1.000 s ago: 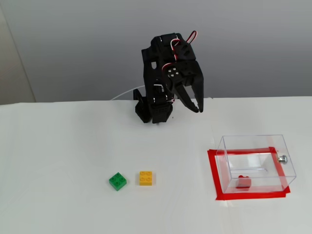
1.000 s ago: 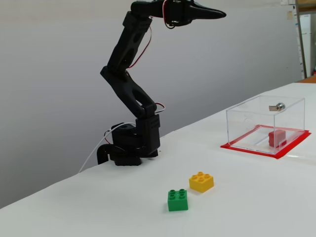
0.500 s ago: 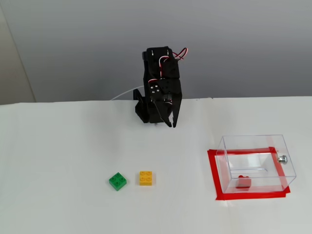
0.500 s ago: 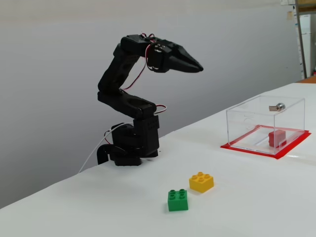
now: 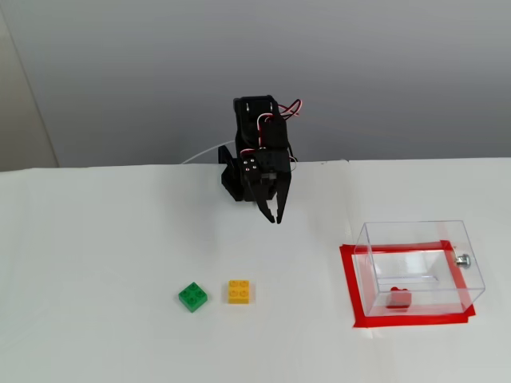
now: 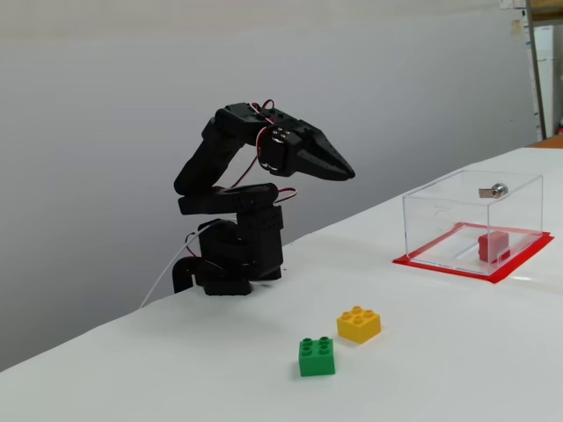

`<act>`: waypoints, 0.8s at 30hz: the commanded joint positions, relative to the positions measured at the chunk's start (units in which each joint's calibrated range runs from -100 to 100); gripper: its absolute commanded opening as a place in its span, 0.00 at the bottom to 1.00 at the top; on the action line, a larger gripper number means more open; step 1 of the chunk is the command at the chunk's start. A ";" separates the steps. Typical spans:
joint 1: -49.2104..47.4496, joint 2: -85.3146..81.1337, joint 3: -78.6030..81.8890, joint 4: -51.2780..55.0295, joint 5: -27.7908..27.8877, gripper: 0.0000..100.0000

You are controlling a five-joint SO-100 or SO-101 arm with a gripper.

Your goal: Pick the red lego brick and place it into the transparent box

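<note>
red lego brick [image 5: 398,298] inside transparent box [image 5: 415,239], well apart from closed, empty gripper [image 6: 345,172]

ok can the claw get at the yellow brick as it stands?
Probably yes. The yellow brick sits in the open in front of the claw, apart from the green brick; nothing lies between them. Actual reach can't be judged.
</note>
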 commanded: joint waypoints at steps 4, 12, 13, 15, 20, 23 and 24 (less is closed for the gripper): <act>0.58 -6.00 7.06 -0.63 -0.19 0.01; 0.65 -6.09 16.28 -0.71 -0.19 0.01; 0.65 -6.09 17.73 -0.71 -0.19 0.01; 0.73 -6.09 20.89 -0.71 -0.19 0.01; 0.73 -6.09 26.59 -0.71 -0.19 0.01; 0.65 -6.09 28.58 -0.71 -0.19 0.01; 0.65 -6.09 29.30 -0.71 -0.19 0.01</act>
